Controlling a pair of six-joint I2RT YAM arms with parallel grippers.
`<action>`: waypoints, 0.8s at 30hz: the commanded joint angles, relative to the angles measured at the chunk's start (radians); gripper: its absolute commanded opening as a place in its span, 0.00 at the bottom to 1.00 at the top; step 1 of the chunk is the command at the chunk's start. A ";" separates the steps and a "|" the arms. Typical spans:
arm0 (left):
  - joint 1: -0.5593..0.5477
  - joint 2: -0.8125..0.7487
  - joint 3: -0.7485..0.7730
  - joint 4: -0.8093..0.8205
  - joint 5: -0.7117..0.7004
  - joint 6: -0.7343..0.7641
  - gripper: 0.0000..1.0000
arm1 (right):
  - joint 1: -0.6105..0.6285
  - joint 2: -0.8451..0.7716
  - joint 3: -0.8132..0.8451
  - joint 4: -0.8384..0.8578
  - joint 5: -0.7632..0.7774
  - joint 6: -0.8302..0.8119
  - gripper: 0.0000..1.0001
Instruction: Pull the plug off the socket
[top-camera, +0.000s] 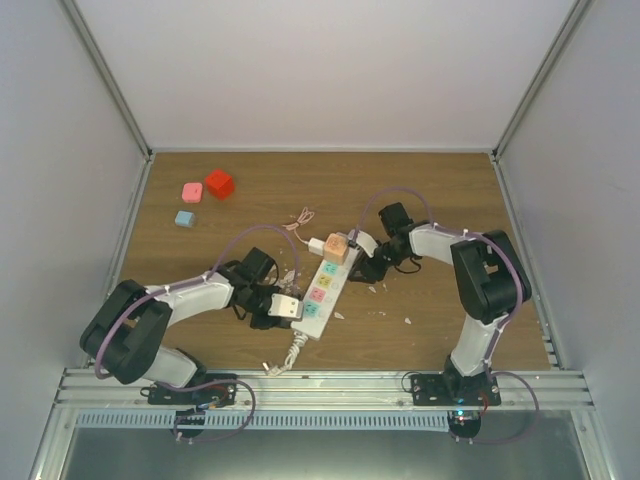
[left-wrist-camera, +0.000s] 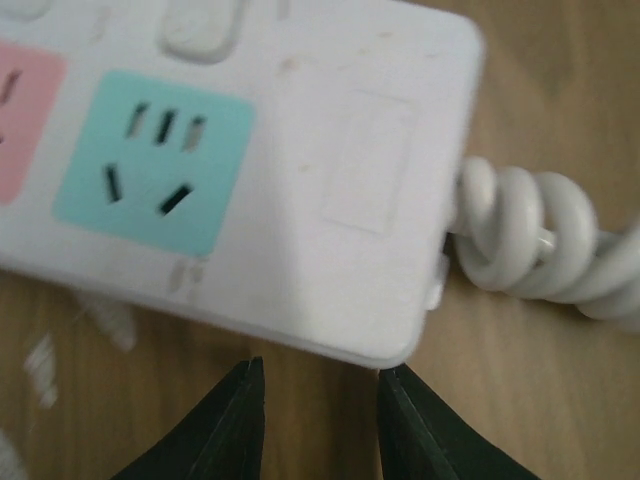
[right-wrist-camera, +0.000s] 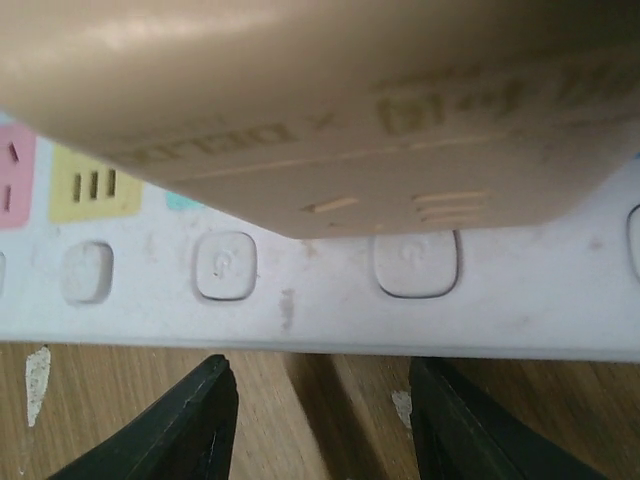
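The socket, a long white power strip (top-camera: 320, 290) with pastel outlet panels, lies diagonally mid-table, with its twisted white cord (top-camera: 290, 355) toward the near edge. A tan block-shaped plug (top-camera: 336, 249) sits in its far end. My left gripper (top-camera: 285, 308) is at the strip's cord end. In the left wrist view it is open and empty (left-wrist-camera: 322, 385), its tips just off the strip's edge (left-wrist-camera: 330, 300), beside the teal outlet (left-wrist-camera: 155, 160) and the cord (left-wrist-camera: 540, 240). My right gripper (top-camera: 367, 263) is open (right-wrist-camera: 325, 385), close beside the strip (right-wrist-camera: 300, 300) below the plug (right-wrist-camera: 300, 100).
A red cube (top-camera: 219, 184), a pink block (top-camera: 191, 192) and a light blue block (top-camera: 184, 218) lie at the far left. A thin pinkish cable (top-camera: 303, 218) lies behind the plug. Small white scraps (top-camera: 407, 321) dot the wood. Grey walls enclose the table.
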 joint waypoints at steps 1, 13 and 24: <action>-0.090 0.010 -0.022 0.080 0.053 -0.060 0.34 | -0.002 0.027 0.041 0.023 -0.075 -0.006 0.50; -0.159 0.045 0.087 0.034 0.154 -0.132 0.39 | -0.004 -0.031 0.056 -0.013 -0.102 -0.110 0.62; 0.093 -0.030 0.291 -0.186 0.350 -0.007 0.70 | -0.033 -0.208 0.076 -0.003 -0.087 -0.291 0.95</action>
